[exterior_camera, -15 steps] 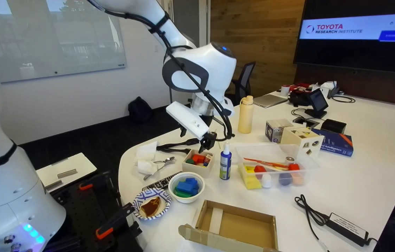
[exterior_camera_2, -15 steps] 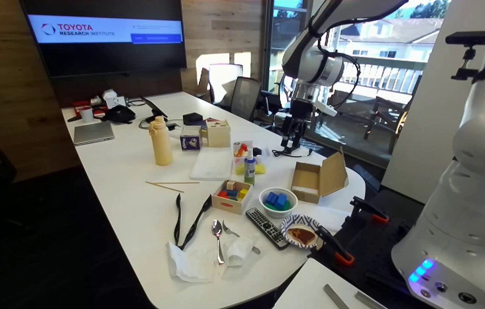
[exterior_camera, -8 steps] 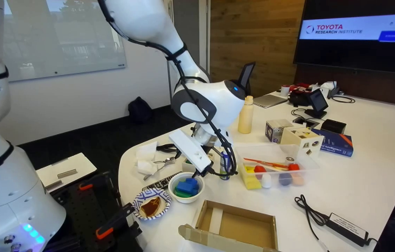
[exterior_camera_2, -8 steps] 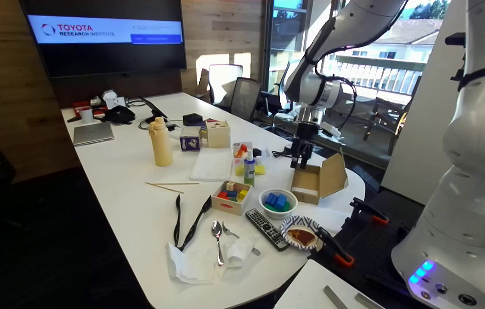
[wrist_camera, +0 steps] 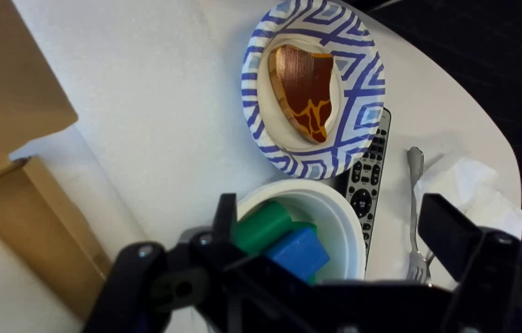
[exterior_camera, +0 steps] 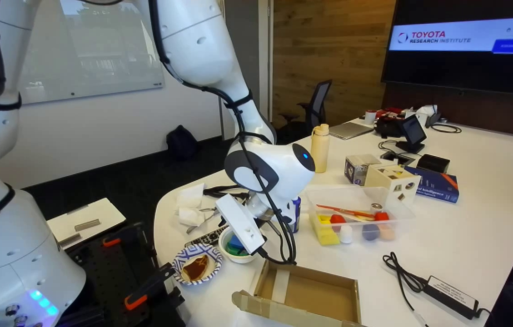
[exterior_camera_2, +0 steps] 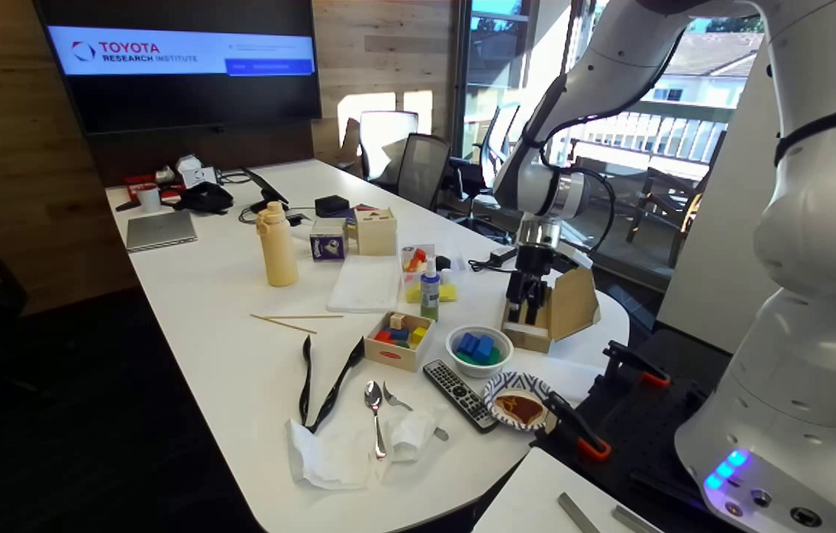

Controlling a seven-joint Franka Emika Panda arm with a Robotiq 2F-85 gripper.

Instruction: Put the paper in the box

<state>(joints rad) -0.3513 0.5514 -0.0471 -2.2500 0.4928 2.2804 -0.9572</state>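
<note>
The gripper [wrist_camera: 330, 208] is spread wide, its 2 black fingers [wrist_camera: 445, 226] well apart, and in the wrist view the white bowl [wrist_camera: 344, 222] shows framed between them with a green block [wrist_camera: 263, 227] and a blue block [wrist_camera: 300, 253] in it. The gripper is up over the table [exterior_camera_2: 277, 377], a hand's length or so above it. The cardboard box [exterior_camera: 322, 290] is off past 1 finger, near the gripper, lid [exterior_camera_2: 577, 303] tilted open. Out past the other finger, the nearer crumpled paper [exterior_camera_2: 412, 435] is just beside the fork [wrist_camera: 414, 203], and the farther crumpled paper [exterior_camera_2: 329, 459] lies well away from the gripper. So both papers are on the table, outside the box. Up beyond the fingers in the wrist view there's a blue-patterned plate [wrist_camera: 365, 88] with a brown steak-shaped piece [wrist_camera: 304, 78] on it, and the plate's rim covers part of the remote [wrist_camera: 366, 201]. Farther out from the arm's base [exterior_camera_2: 773, 414] than the gripper, you've got the spray bottle [exterior_camera_2: 429, 292] standing upright, plus the clear plastic container [exterior_camera: 351, 197].
</note>
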